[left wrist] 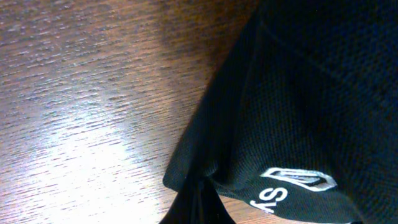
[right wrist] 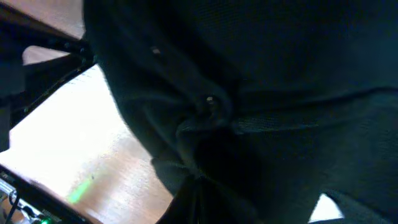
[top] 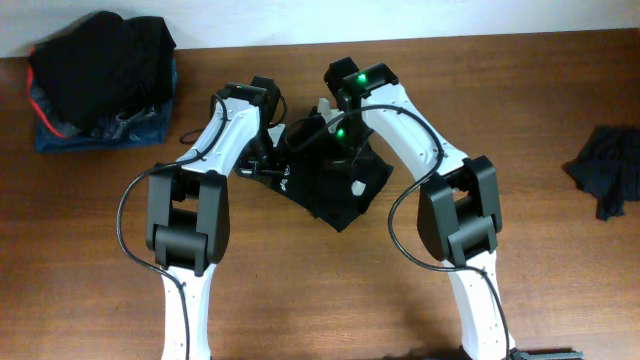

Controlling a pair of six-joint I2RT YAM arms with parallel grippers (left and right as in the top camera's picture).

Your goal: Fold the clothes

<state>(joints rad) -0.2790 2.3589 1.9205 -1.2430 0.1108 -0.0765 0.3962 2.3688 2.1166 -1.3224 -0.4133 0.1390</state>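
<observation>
The black T-shirt (top: pixel 335 185) lies bunched in the middle of the wooden table, a small white mark on its right part. My left gripper (top: pixel 268 165) is at its left edge and shut on a pinch of the fabric; in the left wrist view the cloth (left wrist: pixel 298 106) hangs from the jaws (left wrist: pixel 200 205) with white logo lettering (left wrist: pixel 292 186) showing. My right gripper (top: pixel 338 140) is at the shirt's top edge and shut on gathered fabric; in the right wrist view the black cloth (right wrist: pixel 261 81) fills the frame above the jaws (right wrist: pixel 202 193).
A pile of dark clothes (top: pixel 100 70) on a blue garment sits at the back left. Another dark garment (top: pixel 608 170) lies at the right edge. The table's far edge meets a white wall (top: pixel 400 15).
</observation>
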